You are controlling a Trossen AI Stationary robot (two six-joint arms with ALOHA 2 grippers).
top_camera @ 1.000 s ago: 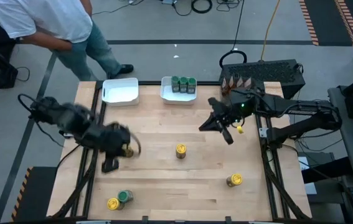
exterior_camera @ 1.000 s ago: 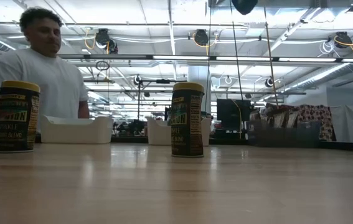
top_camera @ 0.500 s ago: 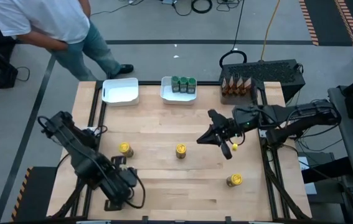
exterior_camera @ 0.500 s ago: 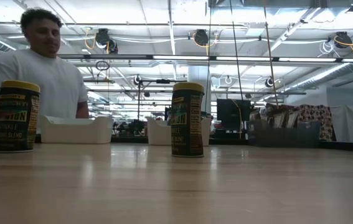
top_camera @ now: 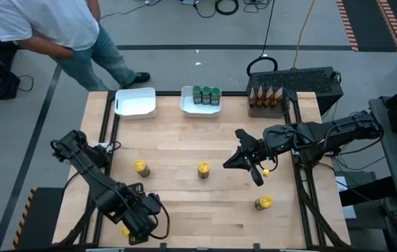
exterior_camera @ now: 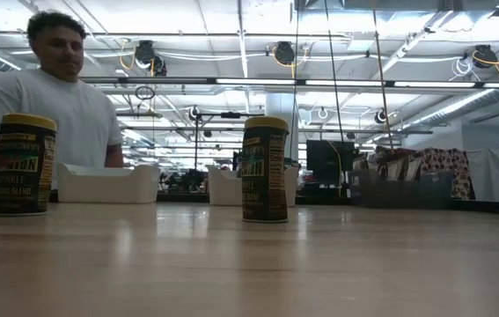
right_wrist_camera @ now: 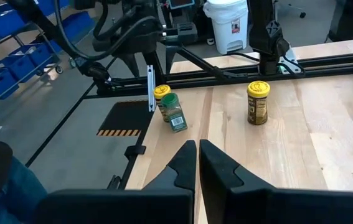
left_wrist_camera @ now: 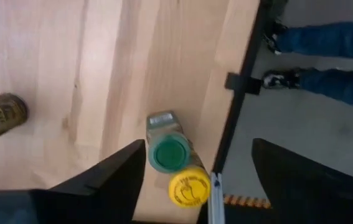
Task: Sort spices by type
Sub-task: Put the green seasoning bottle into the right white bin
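At the near left corner of the desk (top_camera: 205,196), the left claw (left_wrist_camera: 195,162) is hanging wide above a green-lidded jar (left_wrist_camera: 167,152) touching a yellow-lidded jar (left_wrist_camera: 188,186). Closing there risks catching both or knocking one off the edge. The right claw (right_wrist_camera: 198,158) is waiting mid-desk, pinched closed and empty.

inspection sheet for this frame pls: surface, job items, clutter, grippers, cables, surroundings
Surface: wooden table, bare planks.
Job's things: three green-lid jars in one white tray; other white tray without jars; packets at far edge; yellow-lid jars scattered; green-lid jar touching a yellow one at near-left corner.
Clutter: nothing seen.
Grippers: left gripper open above that pair; right gripper shut, empty.
Cables: on floor beyond table.
Surroundings: person at far-left corner.
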